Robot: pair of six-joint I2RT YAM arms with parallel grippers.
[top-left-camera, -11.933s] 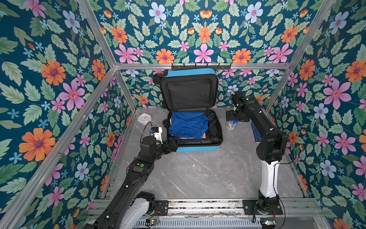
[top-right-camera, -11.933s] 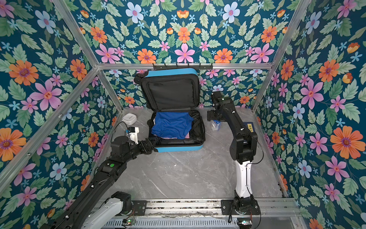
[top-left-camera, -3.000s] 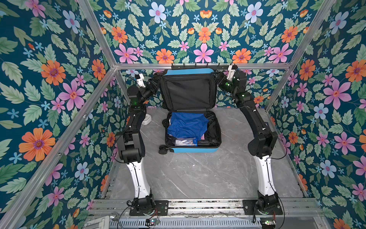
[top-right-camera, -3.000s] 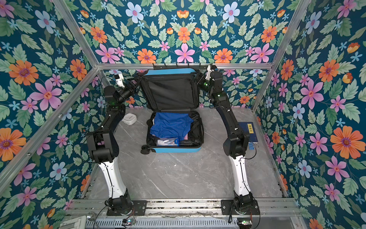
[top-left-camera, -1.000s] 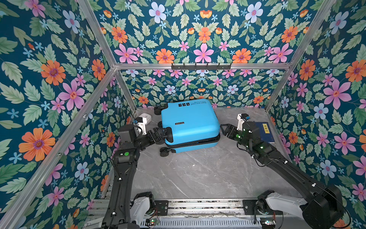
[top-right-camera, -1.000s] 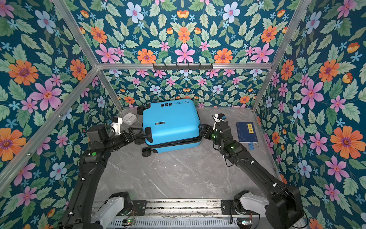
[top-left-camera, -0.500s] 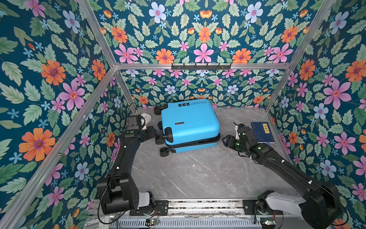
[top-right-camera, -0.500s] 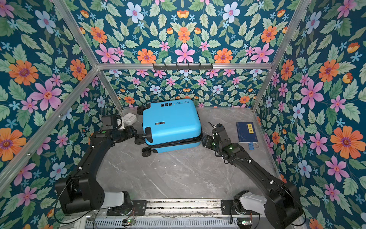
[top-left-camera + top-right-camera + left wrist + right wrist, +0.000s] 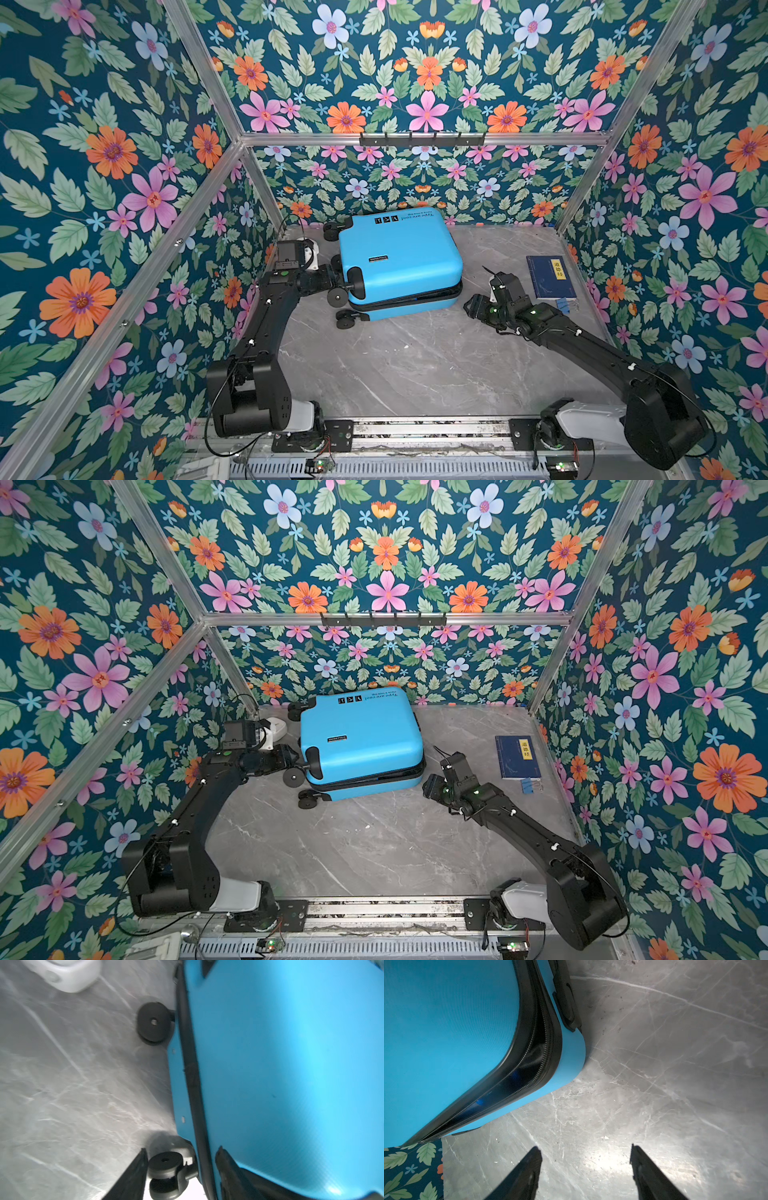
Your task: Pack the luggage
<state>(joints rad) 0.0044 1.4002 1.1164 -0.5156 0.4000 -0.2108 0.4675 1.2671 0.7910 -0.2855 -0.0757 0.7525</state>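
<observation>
The luggage, a sky-blue hard-shell suitcase, lies flat on the grey table with its lid down and its black wheels to the left. My left gripper is at that wheel side. In the left wrist view it is open, with a caster wheel and the shell's edge between its fingers. My right gripper is open and holds nothing, just off the suitcase's front right corner. There the black zipper band gapes a little.
A dark-blue book with a yellow label lies at the right, with a blue clip in front of it. A white object sits behind my left gripper. Floral walls stand close on three sides, with a hook rail high on the back one.
The left arm's elbow has swung back while its jaws narrowed at the wheel side. The right gripper has slid forward along the suitcase's right side to the front corner.
</observation>
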